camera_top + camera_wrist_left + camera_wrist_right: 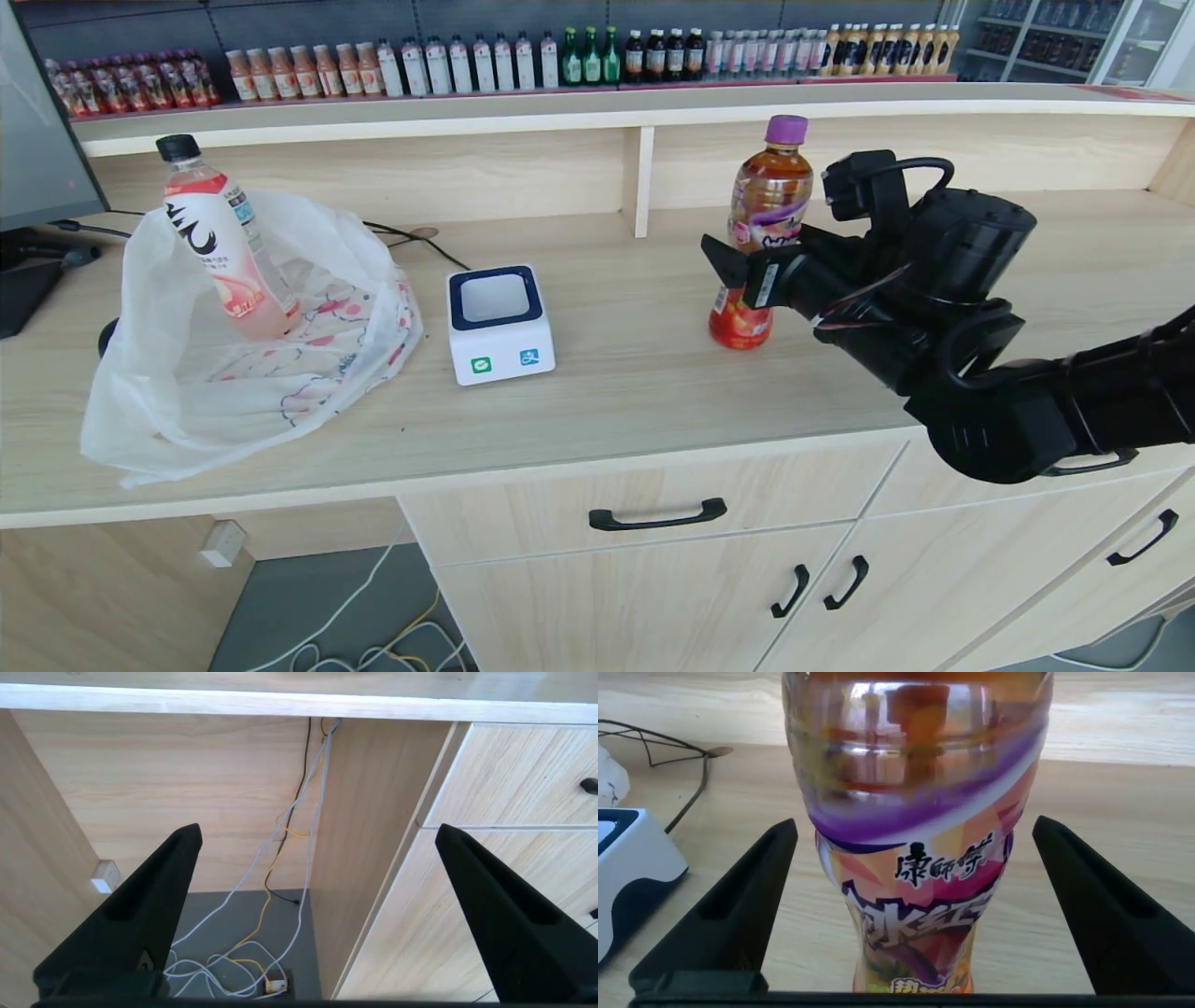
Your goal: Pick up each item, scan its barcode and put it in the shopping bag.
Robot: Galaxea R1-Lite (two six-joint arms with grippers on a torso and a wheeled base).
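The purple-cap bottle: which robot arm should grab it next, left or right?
Right, most likely. The right gripper is open, with a finger on each side of the purple-cap bottle standing on the counter. The left gripper, also open, hangs below the counter top, facing cables.

The head camera is looking down over the counter. The right wrist camera is facing the bottle close up, sharing it and the scanner with that view. The left wrist camera is looking beneath the counter.
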